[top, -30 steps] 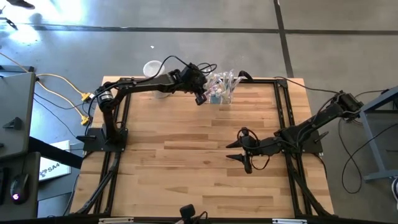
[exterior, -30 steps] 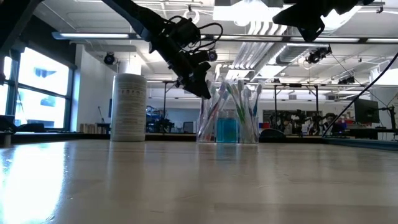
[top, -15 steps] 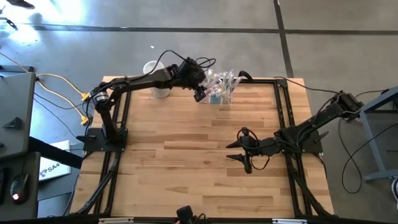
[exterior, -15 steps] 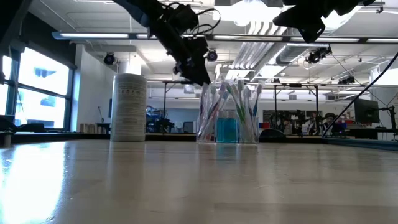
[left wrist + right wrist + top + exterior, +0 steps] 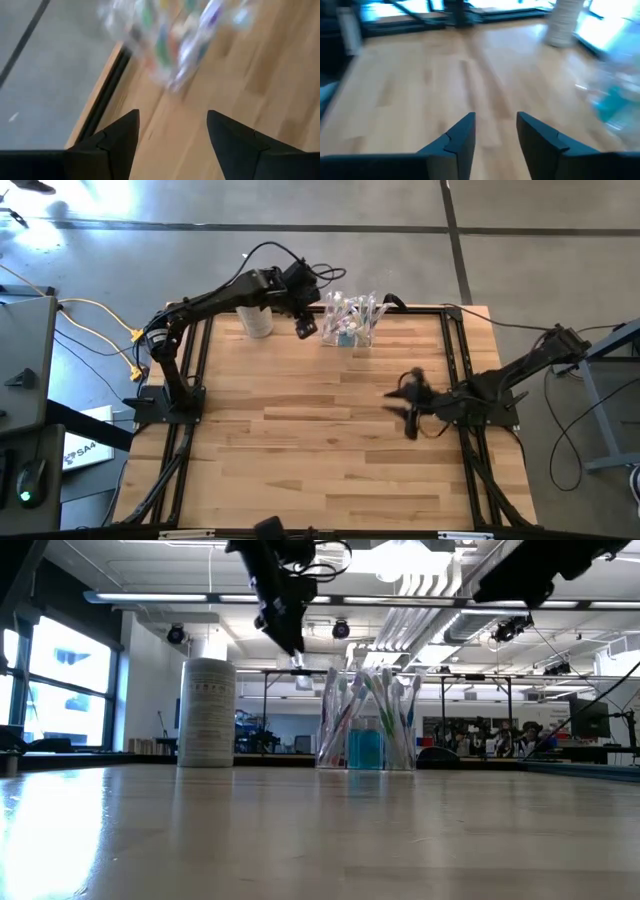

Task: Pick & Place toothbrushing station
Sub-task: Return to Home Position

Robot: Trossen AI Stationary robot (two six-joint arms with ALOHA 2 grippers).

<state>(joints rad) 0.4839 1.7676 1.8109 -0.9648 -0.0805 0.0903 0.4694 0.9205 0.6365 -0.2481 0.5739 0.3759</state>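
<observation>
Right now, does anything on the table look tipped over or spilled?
Nothing stands out: the clear toothbrush organizer and the white cylindrical container stand upright, apart; left gripper and right gripper are open, empty.

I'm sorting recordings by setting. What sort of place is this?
Likely a robotics lab: a wooden table bearing the left arm and right arm, ceiling light strips, monitors in the hall behind.

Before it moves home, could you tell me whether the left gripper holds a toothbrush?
No, the left gripper is open and empty.

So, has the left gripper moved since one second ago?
Yes. The left gripper has drawn away from the clear organizer, toward the white cylinder, and has risen.
</observation>
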